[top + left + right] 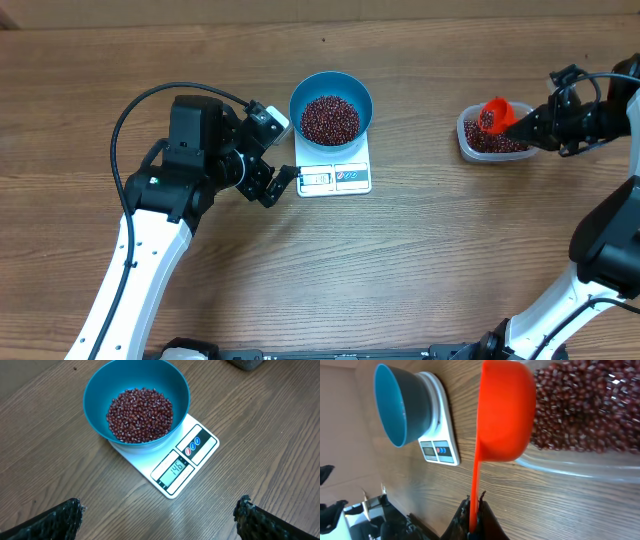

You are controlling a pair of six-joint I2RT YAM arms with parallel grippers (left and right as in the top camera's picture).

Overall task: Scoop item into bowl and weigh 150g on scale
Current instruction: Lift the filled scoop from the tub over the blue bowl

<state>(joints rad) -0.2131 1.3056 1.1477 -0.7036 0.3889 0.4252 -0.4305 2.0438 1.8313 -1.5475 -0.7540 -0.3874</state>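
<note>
The blue bowl (301, 97) stands on the white scale (335, 180) and holds a heap of dark red beans (329, 118). In the left wrist view the bowl (95, 395), its beans (140, 414) and the scale (192, 445) lie ahead; the display reads about 146. My left gripper (288, 150) (160, 515) is open and empty, just left of the scale. My right gripper (522, 122) (475, 505) is shut on the handle of an orange scoop (493, 113) (505, 410). The scoop hangs over a clear tub (463, 140) of more beans (580, 405).
The clear tub (570, 467) sits at the right of the wooden table, well apart from the scale (440, 445) and bowl (395, 405). The left arm's black cable loops above its wrist (150, 100).
</note>
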